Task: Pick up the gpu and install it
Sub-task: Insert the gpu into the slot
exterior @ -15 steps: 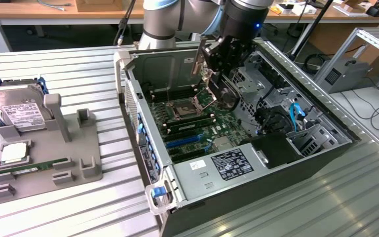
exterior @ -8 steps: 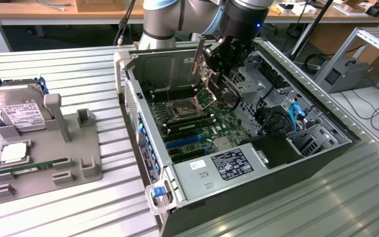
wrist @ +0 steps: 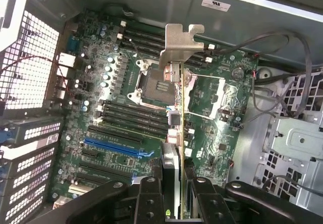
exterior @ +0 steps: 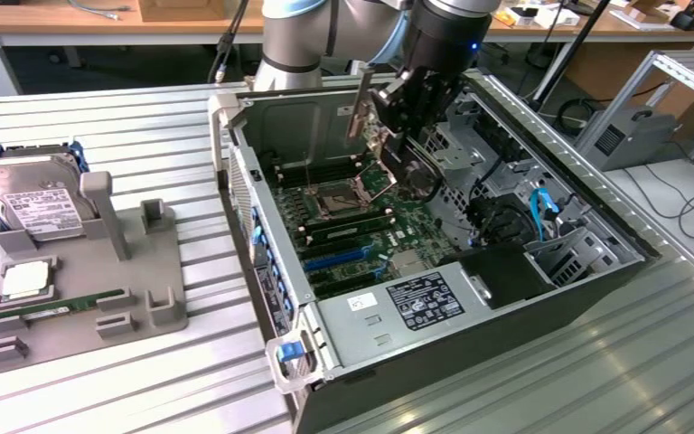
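- We see the gripper (wrist: 174, 186) clamped on the gpu (wrist: 176, 128). One finger (wrist: 149, 193) presses each face of the card, and the jaws are set narrow around its thin edge.
- The wrist view shows the card edge-on. It runs away from the fingers to its silver bracket (wrist: 180, 45) at the far end.
- In that view the card hangs above the motherboard (wrist: 222, 128), crossing just beside the CPU socket (wrist: 154, 85). The blue slot (wrist: 113, 146) lies off to one side, apart from the card.
- We cannot tell from that view whether the card touches the board.
- The exterior view shows the gripper (exterior: 405, 113) over the open computer case (exterior: 588, 280). The gpu (exterior: 398, 161) hangs beneath it, above the motherboard (exterior: 360, 226).
- Well apart, towards the exterior view's left, a grey holder (exterior: 142, 289) carries a hard drive (exterior: 33, 203) and a green memory stick (exterior: 70, 306).
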You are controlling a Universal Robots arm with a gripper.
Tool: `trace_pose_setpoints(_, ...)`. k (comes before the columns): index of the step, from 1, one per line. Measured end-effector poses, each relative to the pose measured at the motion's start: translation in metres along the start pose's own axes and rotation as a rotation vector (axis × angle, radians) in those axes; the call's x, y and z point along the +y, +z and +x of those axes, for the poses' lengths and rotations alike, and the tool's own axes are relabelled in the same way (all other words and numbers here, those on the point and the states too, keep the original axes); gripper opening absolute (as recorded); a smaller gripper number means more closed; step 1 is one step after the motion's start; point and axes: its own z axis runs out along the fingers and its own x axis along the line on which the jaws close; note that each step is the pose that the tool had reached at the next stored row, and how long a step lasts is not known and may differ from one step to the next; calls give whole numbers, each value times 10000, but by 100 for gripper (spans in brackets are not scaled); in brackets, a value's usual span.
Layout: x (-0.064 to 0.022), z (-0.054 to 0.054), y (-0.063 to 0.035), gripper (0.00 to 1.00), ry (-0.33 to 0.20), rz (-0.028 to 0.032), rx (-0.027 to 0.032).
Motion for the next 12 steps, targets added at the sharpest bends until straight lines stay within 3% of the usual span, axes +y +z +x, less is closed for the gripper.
trace_pose_setpoints(12, 0, 0, 0, 27, -663, -6, 23)
